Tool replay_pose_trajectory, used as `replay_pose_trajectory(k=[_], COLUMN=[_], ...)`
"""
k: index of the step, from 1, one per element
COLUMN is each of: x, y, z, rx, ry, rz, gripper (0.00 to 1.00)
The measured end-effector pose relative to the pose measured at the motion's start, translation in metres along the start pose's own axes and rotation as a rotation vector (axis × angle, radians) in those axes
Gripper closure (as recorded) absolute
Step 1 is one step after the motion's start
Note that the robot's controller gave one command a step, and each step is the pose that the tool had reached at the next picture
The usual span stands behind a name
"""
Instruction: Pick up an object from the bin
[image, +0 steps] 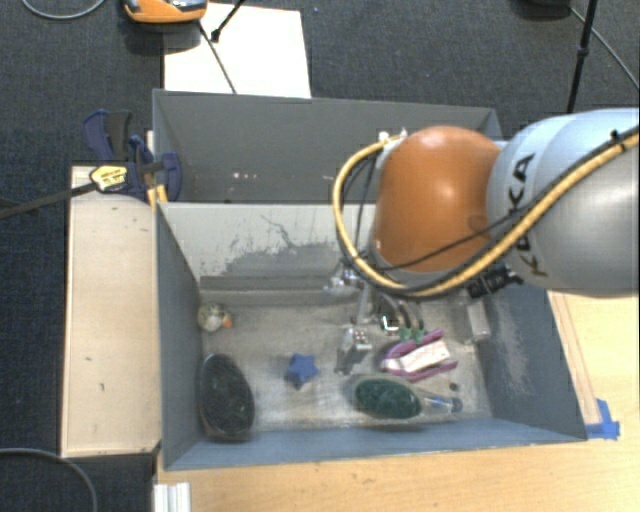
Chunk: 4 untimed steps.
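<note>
This is a robotics lab rather than a home or a shop. A big grey industrial arm (585, 200) lettered KUKA, with an orange cover (435, 200) at its wrist and a yellow cable (345, 195) looped round it, reaches into a bare grey metal bin (300, 150) of mismatched small things. Dark carpet floor (60, 60) lies around the bin, with a loose black cable (45, 201) trailing off past its left edge and a thin black rod (582, 50) standing beyond its far right corner.

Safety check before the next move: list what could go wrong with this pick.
1. The gripper sits close to a green oval thing and a pink-and-white packet lying together; it may snag both or push one away.
2. The small blue piece beside it could be nudged aside.
</note>
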<state>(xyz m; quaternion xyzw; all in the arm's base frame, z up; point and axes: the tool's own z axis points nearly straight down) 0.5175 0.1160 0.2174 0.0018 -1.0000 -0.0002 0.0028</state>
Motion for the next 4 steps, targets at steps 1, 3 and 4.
replay_pose_trajectory(k=[1, 3, 4], x=[0.015, 0.008, -0.004], y=[-0.022, 0.022, 0.021], z=[0.129, 0.143, -0.026], rx=[0.002, -0.002, 0.0], ry=[0.001, -0.017, -0.017], rz=[-0.127, -0.206, -0.351], gripper=[0.0, 1.0, 1.0])
